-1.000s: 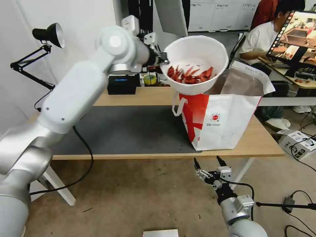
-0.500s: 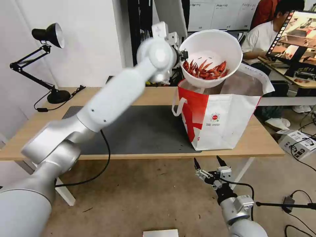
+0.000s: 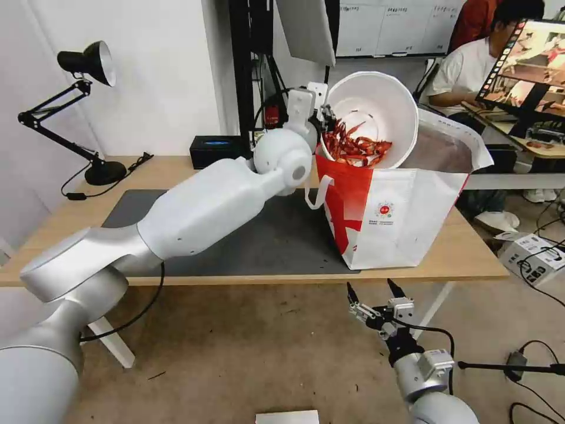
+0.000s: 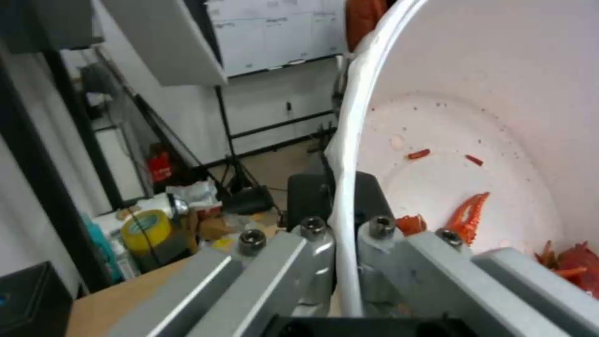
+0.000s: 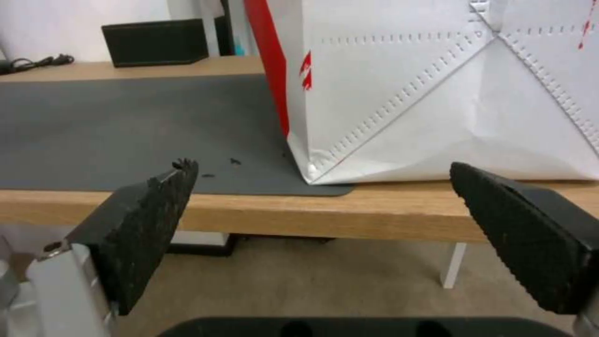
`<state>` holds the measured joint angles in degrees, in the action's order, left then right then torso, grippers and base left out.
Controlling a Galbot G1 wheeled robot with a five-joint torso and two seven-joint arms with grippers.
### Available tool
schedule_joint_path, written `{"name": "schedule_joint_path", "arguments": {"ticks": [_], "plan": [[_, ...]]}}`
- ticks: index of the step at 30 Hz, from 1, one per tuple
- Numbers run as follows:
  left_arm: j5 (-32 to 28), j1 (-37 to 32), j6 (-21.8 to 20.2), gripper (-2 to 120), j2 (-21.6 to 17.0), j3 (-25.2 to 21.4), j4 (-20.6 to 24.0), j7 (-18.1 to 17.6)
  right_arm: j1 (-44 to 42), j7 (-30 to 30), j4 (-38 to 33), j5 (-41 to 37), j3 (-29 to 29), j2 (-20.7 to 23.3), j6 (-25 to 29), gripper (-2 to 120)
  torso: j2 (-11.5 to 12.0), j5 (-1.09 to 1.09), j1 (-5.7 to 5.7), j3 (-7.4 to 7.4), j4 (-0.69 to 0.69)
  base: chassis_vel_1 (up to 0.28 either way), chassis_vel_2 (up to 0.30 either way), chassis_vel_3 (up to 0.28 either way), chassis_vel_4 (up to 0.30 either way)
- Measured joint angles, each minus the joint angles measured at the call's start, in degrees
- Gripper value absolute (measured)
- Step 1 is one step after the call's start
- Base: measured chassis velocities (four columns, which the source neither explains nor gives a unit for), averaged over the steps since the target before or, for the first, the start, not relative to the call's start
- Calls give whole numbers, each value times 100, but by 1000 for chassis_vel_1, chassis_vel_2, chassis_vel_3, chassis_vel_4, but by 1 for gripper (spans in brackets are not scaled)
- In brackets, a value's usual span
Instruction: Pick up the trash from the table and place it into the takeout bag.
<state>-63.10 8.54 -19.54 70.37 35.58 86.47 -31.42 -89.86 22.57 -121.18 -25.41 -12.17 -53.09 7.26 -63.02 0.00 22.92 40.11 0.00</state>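
Right now my left claw (image 3: 325,118) is clamped on the rim of the white bowl (image 3: 376,115), one finger (image 4: 293,262) outside the wall and the other inside. I see the bowl tipped steeply on its side at the open mouth of the takeout bag (image 3: 406,218), its opening facing back toward me and its lower edge dipping behind the bag's near red edge. Red crayfish shells (image 3: 353,147) are heaped against the bowl's low side.

The bag stands upright on the tabletop (image 3: 465,259), half on the dark grey mat (image 3: 259,241), silver lining showing at its open top. Its white panel carries a small round red logo (image 3: 385,210) with tiny print beneath that I cannot read.

My right claw (image 3: 376,291) is held level in front of the tabletop's front edge, jaws spread wide and holding nothing; its wrist camera looks at the bag's lower corner (image 5: 437,117) and the mat (image 5: 125,126).

A black box (image 3: 216,150) and a black desk lamp (image 3: 82,65) sit toward the back.
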Motion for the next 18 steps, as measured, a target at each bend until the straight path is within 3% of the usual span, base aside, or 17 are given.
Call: {"name": "schedule_joint_path", "arguments": {"ticks": [7, 11, 14, 18], "plan": [[-225, 28, -361, 0, -179, 5, 207, 513, 0, 0, 0, 0, 0, 0, 0, 100, 0, 0, 0, 0, 0, 0, 0, 0, 0], [-344, 62, -864, 0, -251, -9, 293, 647, 0, 0, 0, 0, -1, 0, 0, 100, 0, 0, 0, 0, 0, 0, 0, 0, 0], [-553, 65, -1548, 0, -359, -118, 438, 1097, 0, 0, 0, 0, 0, 0, 0, 100, 0, 0, 0, 0, 0, 0, 0, 0, 0], [-632, 9, -1912, 5, -370, -197, 476, 1369, 0, 0, 0, 0, 0, 0, 0, 100, 0, 0, -1, 0, 1, 0, 0, 0, 0]]}}
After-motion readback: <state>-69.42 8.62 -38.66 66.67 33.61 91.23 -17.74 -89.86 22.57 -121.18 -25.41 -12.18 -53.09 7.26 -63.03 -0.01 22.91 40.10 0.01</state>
